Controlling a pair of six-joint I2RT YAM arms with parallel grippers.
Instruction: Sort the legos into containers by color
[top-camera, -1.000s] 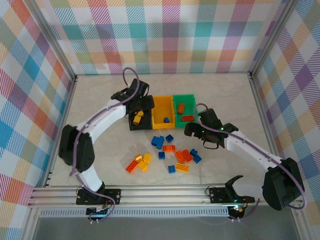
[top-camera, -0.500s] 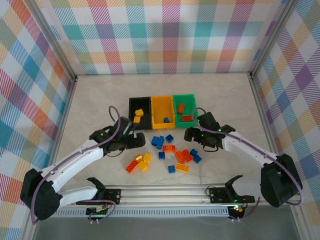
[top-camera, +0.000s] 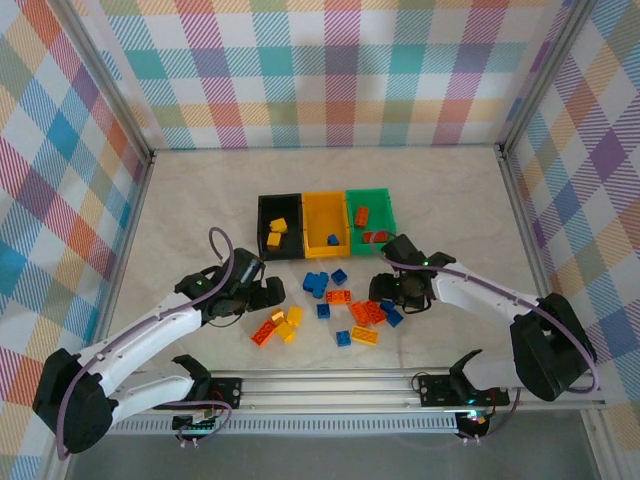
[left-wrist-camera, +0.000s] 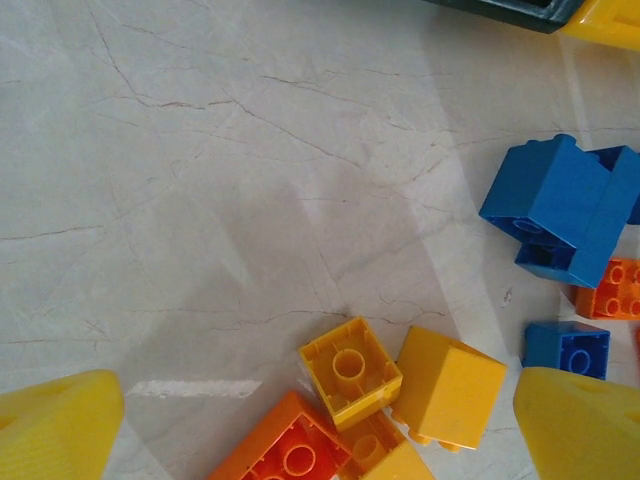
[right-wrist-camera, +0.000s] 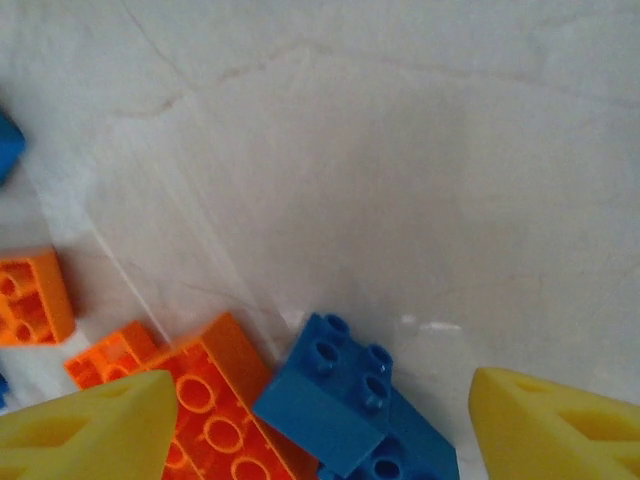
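Three containers stand in a row: black (top-camera: 264, 215), yellow-orange (top-camera: 322, 208) and green (top-camera: 383, 206). Two yellow legos (top-camera: 275, 232) lie in the black one, a blue one (top-camera: 333, 240) in the yellow-orange, two orange-red ones (top-camera: 362, 214) in the green. Loose legos (top-camera: 338, 297) are scattered in front. My left gripper (top-camera: 270, 293) (left-wrist-camera: 320, 425) is open above a yellow brick (left-wrist-camera: 349, 371), another yellow brick (left-wrist-camera: 446, 388) and an orange one (left-wrist-camera: 285, 455). My right gripper (top-camera: 392, 300) (right-wrist-camera: 322, 420) is open around a blue brick (right-wrist-camera: 335, 395) (top-camera: 392, 316), its fingertips (right-wrist-camera: 90, 425) apart from it, beside an orange brick (right-wrist-camera: 215, 400).
A blue cluster (top-camera: 317, 283) (left-wrist-camera: 555, 205) lies between the grippers and the bins. A yellow brick (top-camera: 364, 335) and a blue one (top-camera: 343, 338) sit nearest the front rail (top-camera: 320, 385). Metal frame posts and plaid walls enclose the marble table (top-camera: 200, 200).
My left arm has pulled back from the black bin to the near left of the pile, jaws wide. My right gripper has come down over the blue brick and its jaws have narrowed.
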